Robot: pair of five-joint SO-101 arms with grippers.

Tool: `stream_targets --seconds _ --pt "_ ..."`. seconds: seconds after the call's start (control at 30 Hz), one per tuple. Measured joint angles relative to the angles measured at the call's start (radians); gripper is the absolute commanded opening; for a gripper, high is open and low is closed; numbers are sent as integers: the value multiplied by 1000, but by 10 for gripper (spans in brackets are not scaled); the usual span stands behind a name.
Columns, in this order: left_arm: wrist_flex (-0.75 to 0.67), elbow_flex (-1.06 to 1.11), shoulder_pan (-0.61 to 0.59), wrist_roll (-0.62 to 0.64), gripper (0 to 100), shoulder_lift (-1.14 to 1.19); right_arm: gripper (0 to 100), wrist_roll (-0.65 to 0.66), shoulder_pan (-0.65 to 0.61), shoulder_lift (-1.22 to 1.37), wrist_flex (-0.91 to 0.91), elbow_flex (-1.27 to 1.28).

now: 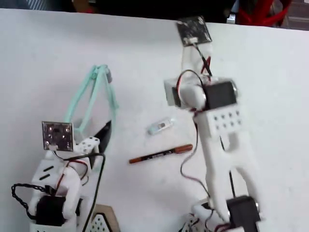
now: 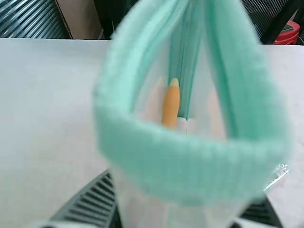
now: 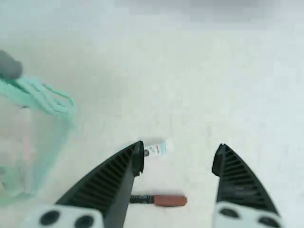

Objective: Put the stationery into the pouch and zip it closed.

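A clear pouch with a mint-green zip edge [image 1: 94, 96] lies at the left of the white table. My left gripper [image 1: 99, 137] is open at its near end. In the left wrist view the pouch mouth [image 2: 190, 166] gapes wide and an orange pencil-like stick [image 2: 171, 102] lies inside. A dark pen with a brown cap [image 1: 161, 154] lies mid-table, and a small white-and-blue eraser-like piece [image 1: 160, 126] lies just beyond it. My right gripper [image 3: 178, 159] hangs open above both, with the pen cap [image 3: 168, 200] and the small piece [image 3: 154, 149] below it, apart from its fingers [image 3: 118, 175].
The right arm [image 1: 217, 96] stands tall over the table's right half. A light wooden piece [image 1: 104, 220] sits by the left arm's base. Dark room and a red object [image 1: 263, 12] lie past the far edge. Bare table [image 1: 48, 58] stretches to the far left.
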Motion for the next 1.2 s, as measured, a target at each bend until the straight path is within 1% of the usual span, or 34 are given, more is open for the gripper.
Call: stream_targets --seconds 0.07,0.2,0.3,0.4,0.57,0.77,0.93,1.2 --pt "0 6 0 0 275 0 226 -149 0 54 0 43" --pt "-44 51 0 0 275 0 226 -445 -3 198 -5 74" --pt "-69 69 0 0 275 0 223 -575 0 336 -25 74" --pt "-71 69 0 0 275 0 223 -646 -3 463 -69 74" --pt "-74 69 0 0 275 0 223 -698 -8 560 -147 75" --pt "-74 69 0 0 275 0 224 -703 -103 574 -170 63" --pt "-74 69 0 0 275 0 225 -703 -97 597 -195 61" --pt "-89 75 0 0 275 2 223 -703 -104 741 -267 55"
